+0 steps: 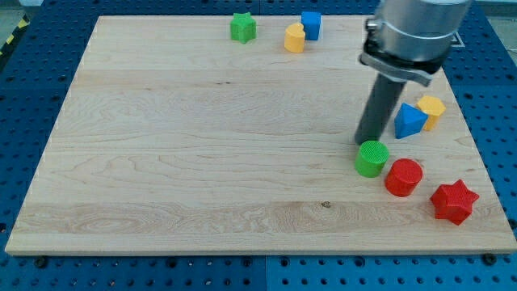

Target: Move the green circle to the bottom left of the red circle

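While you look toward the view's lower right of the wooden counter (202, 162), you will find the green circle (371, 158) lying just to the view's left of the red circle (403, 177) and slightly above it, the two almost touching. My tip (367, 142) stands at the green circle's upper edge, seemingly in contact with it. You have no fingers to check on this rod, so nothing is clamped. A red star (453, 201) sits to the view's right of the red circle. A blue triangle (409, 121) and a yellow block (432, 110) lie just right of the rod. Along the top edge you see a green star (242, 27), a yellow heart (295, 38) and a blue cube (311, 25).
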Tool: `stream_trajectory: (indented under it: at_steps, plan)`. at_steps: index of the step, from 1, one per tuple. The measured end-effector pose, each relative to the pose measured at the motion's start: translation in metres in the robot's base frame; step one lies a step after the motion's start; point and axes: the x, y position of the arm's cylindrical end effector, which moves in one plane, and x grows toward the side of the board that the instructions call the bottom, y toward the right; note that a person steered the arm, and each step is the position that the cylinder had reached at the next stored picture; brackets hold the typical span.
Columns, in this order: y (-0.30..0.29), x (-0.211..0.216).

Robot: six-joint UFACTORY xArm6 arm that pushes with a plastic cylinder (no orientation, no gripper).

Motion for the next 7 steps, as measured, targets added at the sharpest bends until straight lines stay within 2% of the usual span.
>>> stream_trajectory:
  at_steps: [2,4,6,7]
  plan:
    - [-0.006,-0.01]
    - [0.0,0.021]
    - [0.022,0.029]
    - [0.022,0.053]
